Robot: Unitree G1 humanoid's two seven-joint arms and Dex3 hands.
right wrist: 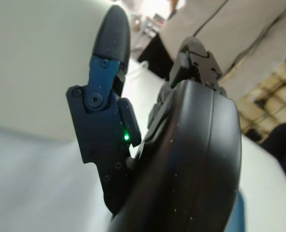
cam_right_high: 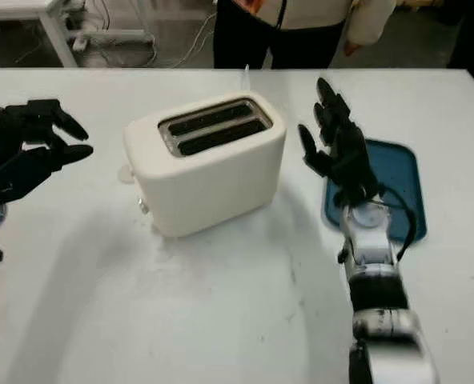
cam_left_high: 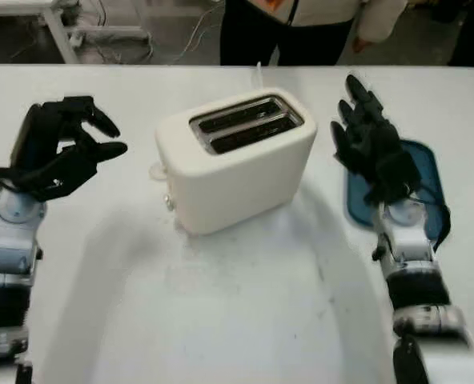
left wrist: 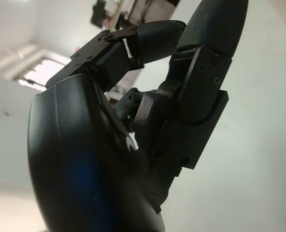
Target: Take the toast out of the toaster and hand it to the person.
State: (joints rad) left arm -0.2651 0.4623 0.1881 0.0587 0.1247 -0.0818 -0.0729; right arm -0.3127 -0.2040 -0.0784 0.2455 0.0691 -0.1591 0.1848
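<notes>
Left hand (cam_left_high: 65, 148): raised above the white worktop (cam_left_high: 221, 304) near its left edge, well apart from the toaster. Fingers curled inward toward the palm, grasping nothing. Left wrist view confirms bent fingers (left wrist: 148, 41) closing over the palm with nothing between them.

Toaster (cam_left_high: 235, 160): cream-white, two-slot, upright on the worktop about midway between the left and right edges, turned at an angle so its slots run diagonally. Both slots (cam_left_high: 245, 122) look dark; no toast can be made out standing above the slot rims, and whether any sits down inside I cannot tell. A small knob or lever (cam_left_high: 170, 202) shows on the toaster's near-left end face. A thin white cord (cam_left_high: 259, 76) leads off behind it toward the far edge.

Right hand (cam_right_high: 339, 148): held upright just beside the toaster's right end, not touching it, fingers extended and pointing toward the far edge, holding nothing. Its palm faces the toaster.

Blue tray (cam_right_high: 397, 180): flat on the worktop near the right edge, partly behind the right hand and forearm.

Person (cam_left_high: 301, 24): standing beyond the far edge, torso in light top and dark trousers, one hand (cam_left_high: 357, 44) hanging at the side.
</notes>
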